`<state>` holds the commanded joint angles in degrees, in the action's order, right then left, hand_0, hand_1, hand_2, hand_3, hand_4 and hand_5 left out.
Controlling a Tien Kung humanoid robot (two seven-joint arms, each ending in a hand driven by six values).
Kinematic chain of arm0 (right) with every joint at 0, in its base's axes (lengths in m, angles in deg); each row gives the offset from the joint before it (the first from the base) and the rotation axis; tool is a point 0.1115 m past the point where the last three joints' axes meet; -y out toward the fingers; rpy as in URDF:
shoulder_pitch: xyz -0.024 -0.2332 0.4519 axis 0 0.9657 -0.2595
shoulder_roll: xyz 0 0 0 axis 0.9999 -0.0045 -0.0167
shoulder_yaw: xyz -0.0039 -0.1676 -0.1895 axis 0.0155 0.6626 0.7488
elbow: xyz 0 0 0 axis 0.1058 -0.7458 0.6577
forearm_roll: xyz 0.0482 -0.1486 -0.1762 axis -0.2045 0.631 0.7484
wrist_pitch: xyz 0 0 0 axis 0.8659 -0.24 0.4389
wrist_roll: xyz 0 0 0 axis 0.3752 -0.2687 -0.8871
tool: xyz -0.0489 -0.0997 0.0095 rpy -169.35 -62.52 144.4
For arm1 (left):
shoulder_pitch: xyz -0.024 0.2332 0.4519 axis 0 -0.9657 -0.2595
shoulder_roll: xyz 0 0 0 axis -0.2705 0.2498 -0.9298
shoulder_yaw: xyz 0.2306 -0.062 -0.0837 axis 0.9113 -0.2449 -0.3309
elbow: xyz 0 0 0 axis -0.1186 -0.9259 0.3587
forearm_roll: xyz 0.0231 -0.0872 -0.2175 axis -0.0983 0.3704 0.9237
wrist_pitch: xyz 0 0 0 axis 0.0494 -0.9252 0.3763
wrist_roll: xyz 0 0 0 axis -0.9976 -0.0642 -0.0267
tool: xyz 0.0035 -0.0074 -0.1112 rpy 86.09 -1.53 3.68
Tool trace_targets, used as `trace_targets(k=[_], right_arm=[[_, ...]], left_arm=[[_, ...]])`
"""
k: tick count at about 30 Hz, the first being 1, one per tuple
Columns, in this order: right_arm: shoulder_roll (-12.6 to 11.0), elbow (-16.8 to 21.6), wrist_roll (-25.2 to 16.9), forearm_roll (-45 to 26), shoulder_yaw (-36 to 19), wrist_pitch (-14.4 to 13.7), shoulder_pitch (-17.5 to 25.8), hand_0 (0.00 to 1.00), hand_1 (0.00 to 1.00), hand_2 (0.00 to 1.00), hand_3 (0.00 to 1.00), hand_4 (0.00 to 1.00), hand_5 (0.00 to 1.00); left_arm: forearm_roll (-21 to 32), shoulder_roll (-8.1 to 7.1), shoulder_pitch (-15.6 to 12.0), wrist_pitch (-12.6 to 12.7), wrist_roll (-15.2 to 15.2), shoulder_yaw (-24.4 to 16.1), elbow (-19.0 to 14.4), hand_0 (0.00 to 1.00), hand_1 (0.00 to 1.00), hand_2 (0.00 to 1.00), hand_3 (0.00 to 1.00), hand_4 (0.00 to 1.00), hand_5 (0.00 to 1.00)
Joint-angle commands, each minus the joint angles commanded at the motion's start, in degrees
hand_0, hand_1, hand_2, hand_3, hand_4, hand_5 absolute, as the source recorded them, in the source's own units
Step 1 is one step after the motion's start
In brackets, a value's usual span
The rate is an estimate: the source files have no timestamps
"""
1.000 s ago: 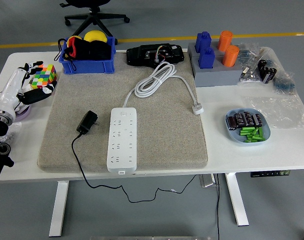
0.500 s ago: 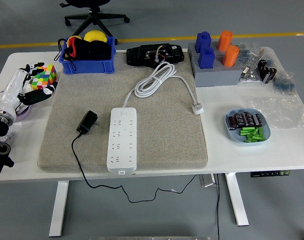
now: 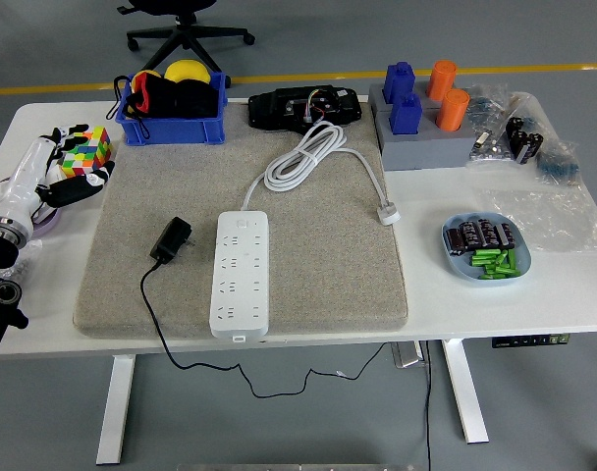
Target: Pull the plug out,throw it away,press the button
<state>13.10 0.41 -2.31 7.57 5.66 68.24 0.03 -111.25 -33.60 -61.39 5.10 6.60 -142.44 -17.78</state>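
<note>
A white power strip [image 3: 241, 274] lies on the grey felt mat [image 3: 318, 275], its white cord [image 3: 303, 157] coiled behind it and ending in a white plug [image 3: 388, 212]. A black adapter plug [image 3: 171, 239] lies loose on the mat just left of the strip, its black cable [image 3: 156, 324] running off the table's front edge. My left hand [image 3: 68, 172] hovers at the table's far left, beside a colourful cube [image 3: 86, 149], fingers spread and holding nothing. The right arm is out of view.
A blue bin [image 3: 173, 103] with yellow and black items stands at the back left. A black device [image 3: 303, 106] lies on the mat's back edge. A grey block [image 3: 426, 142] holds blue and orange pieces. A blue dish [image 3: 485, 248] of small parts and plastic bags [image 3: 549, 177] lie right.
My left hand has stayed in place. Nothing else has moved either.
</note>
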Motion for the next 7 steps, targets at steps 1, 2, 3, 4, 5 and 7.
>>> trace_targets(k=[1,2,3,4,5,7], right_arm=[[0.02,0.0,0.01,-0.03,0.06,0.01,0.01,0.733,0.678,0.661,0.633,0.746,0.597],[0.02,0.01,0.01,-0.05,0.11,0.02,0.04,0.733,0.678,0.661,0.633,0.746,0.597],[0.02,0.01,0.0,-0.08,0.15,0.01,0.07,0.733,0.678,0.661,0.633,0.746,0.597],[0.01,-0.02,0.0,-0.1,0.19,-0.01,0.12,0.733,0.678,0.661,0.633,0.746,0.597],[-0.03,-0.06,0.0,-0.12,0.28,-0.01,0.19,0.733,0.678,0.661,0.633,0.746,0.597],[-0.14,-0.12,0.0,-0.14,0.43,-0.04,0.23,0.733,0.678,0.661,0.633,0.746,0.597]], left_arm=[[0.01,-0.01,-0.02,-0.01,0.0,0.01,-0.02,0.887,0.888,0.86,0.89,0.708,0.319],[0.02,-0.01,-0.05,-0.02,-0.01,0.0,-0.05,0.887,0.888,0.86,0.89,0.708,0.319],[0.02,-0.02,-0.08,-0.02,-0.01,-0.01,-0.09,0.887,0.888,0.86,0.89,0.708,0.319],[0.05,-0.02,-0.12,-0.02,-0.01,-0.04,-0.12,0.887,0.888,0.86,0.89,0.708,0.319],[0.05,-0.02,-0.16,-0.05,-0.02,-0.04,-0.13,0.887,0.888,0.86,0.89,0.708,0.319],[0.09,-0.05,-0.18,-0.05,0.0,-0.05,-0.11,0.887,0.888,0.86,0.89,0.708,0.319]])
